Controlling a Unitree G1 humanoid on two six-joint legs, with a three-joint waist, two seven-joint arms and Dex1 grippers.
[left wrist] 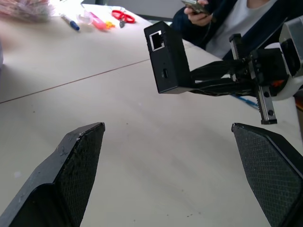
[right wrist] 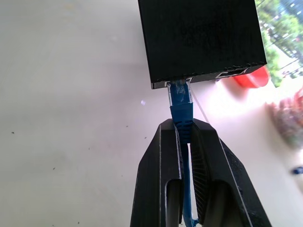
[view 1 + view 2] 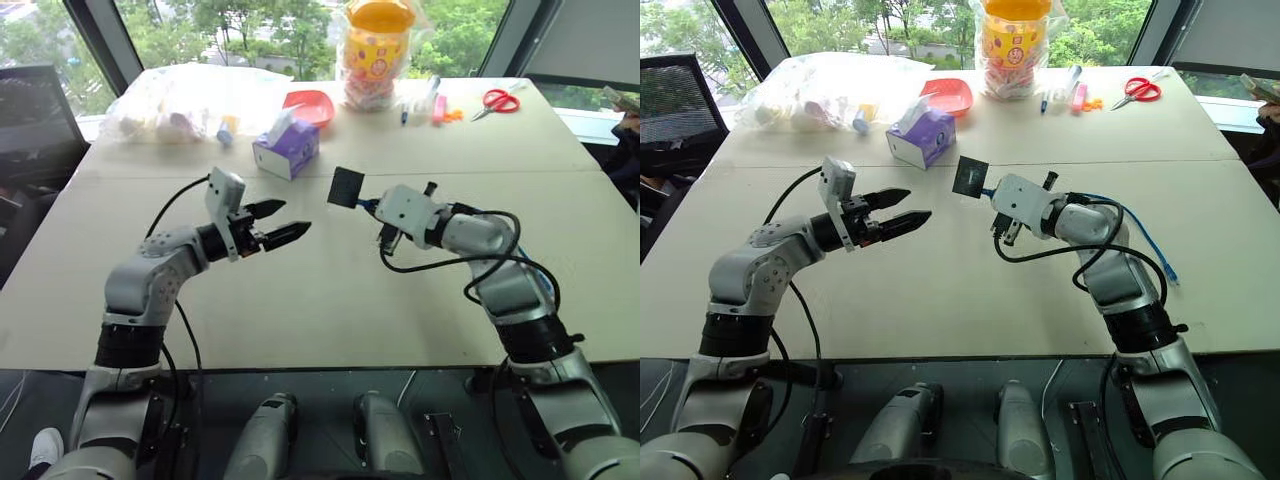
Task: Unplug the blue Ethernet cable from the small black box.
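black fingers of the left gripper (image 3: 280, 222) stand spread wide apart with nothing between them, raised over the pale table (image 3: 300, 300) and pointing toward the small black box (image 3: 347, 187). the box hangs in the air between the two grippers, clear of the tabletop, an empty port on its near side facing the left gripper. the blue ethernet cable (image 2: 181, 109) is plugged into the box's edge, and the right gripper (image 2: 185, 130) is clamped tight on the cable's blue boot just behind the plug. the cable trails off past the right arm onto the table. behind stands a purple tissue box (image 3: 287, 147).
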